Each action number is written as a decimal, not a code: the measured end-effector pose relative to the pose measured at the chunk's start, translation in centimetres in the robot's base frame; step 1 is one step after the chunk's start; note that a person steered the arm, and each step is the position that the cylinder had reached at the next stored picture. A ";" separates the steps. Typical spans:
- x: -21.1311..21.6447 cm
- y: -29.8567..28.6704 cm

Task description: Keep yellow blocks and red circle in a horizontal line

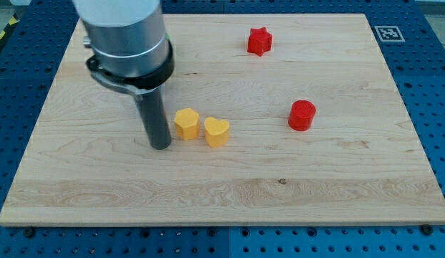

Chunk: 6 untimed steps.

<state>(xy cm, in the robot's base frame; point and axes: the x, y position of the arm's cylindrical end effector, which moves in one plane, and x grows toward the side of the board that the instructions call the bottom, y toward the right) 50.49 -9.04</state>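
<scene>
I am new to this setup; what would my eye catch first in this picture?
The big grey arm at the view's upper left, its dark rod ending at my tip. Just right of it sit a yellow hexagon and a yellow heart, side by side. Farther right stands the red circle.

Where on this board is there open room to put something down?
Free: the whole strip below the yellow heart, and the stretch between it and the red cylinder. Crowded: my tip, yellow hexagon and heart. Red star sits alone up top.

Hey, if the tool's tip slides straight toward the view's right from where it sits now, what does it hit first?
Most likely the yellow hexagon-like block, just right of my tip. The yellow heart sits right behind it, with a small gap between them. The tip looks slightly nearer the view's bottom, so contact could be glancing.
</scene>
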 end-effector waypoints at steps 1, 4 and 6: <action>-0.2 2.1; -0.2 8.3; -0.4 9.6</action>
<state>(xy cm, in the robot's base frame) 50.14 0.58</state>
